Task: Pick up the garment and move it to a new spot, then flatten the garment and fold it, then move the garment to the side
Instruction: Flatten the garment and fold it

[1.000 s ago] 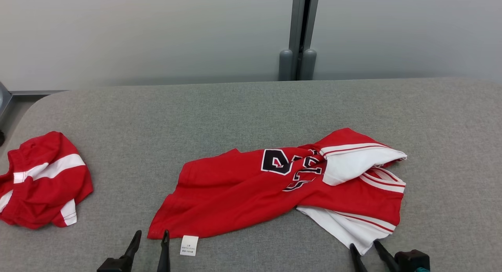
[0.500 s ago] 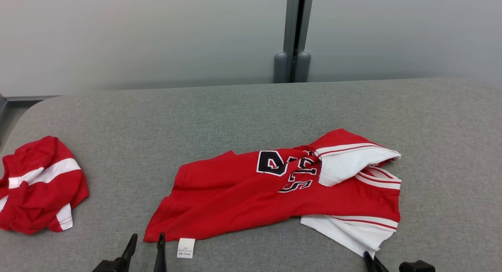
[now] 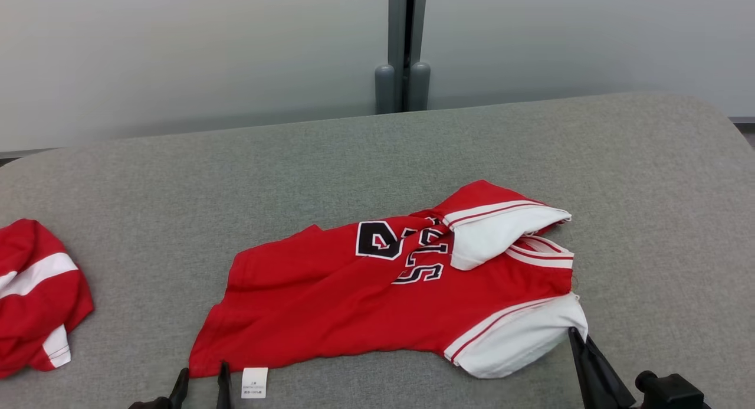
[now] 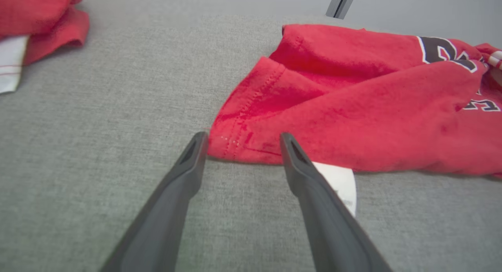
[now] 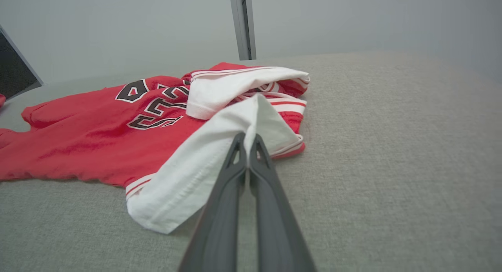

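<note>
Lying across the middle of the grey padded surface, the garment is a red jersey with white sleeves, spread lengthwise, hem toward the robot's left and collar end toward its right. It is not flat: creases run along the body and the black-and-white lettering is partly bunched. The far sleeve is folded back over the chest, white side up. The near sleeve lies at the front right corner of the garment.

Right gripper: fingers pressed together with no visible gap. A fold of the near sleeve is pinched between the tips, and the white cloth rises in a tent toward them in the right wrist view. In the head view this gripper sits at the sleeve's outer edge.

Left gripper: fingers spread wide, holding nothing. The tips rest low over the surface at the front left corner of the hem; whether they touch the cloth cannot be told. A white care label sticks out from under the hem just beside the inner finger.

A second red-and-white cloth lies crumpled at the far left, well apart from the garment. A pale wall with a grey post stands behind the surface
</note>
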